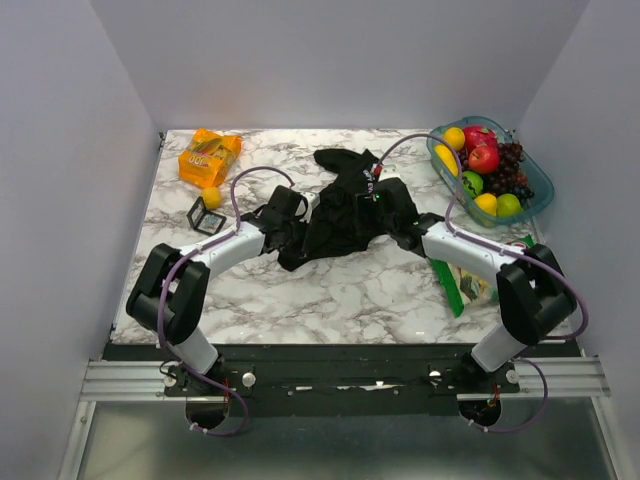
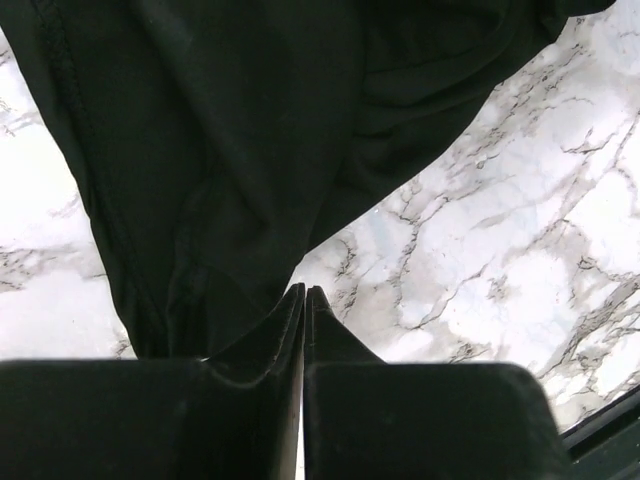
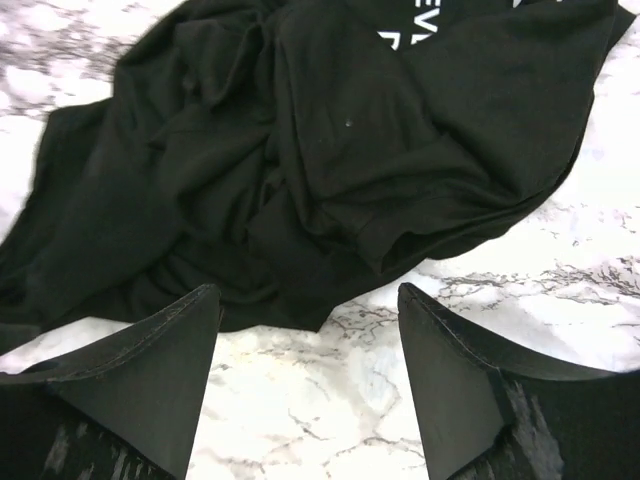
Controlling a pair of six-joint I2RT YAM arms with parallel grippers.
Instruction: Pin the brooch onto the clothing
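The black T-shirt (image 1: 345, 210) lies crumpled in the middle of the marble table (image 1: 330, 290). Part of its white print shows in the right wrist view (image 3: 400, 30). My left gripper (image 1: 287, 215) rests at the shirt's left side. In the left wrist view its jaws (image 2: 304, 292) are shut, with the tips at the edge of the fabric (image 2: 220, 150) and no cloth seen between them. My right gripper (image 1: 402, 225) is open and empty; its jaws (image 3: 310, 300) are over bare marble just in front of the shirt's edge (image 3: 300, 180). No brooch shows in any view.
A clear basket of fruit (image 1: 538, 196) stands at the back right. An orange packet (image 1: 208, 155), a small orange ball (image 1: 212, 197) and a black picture frame are at the back left. A green packet (image 1: 462, 285) lies by the right arm.
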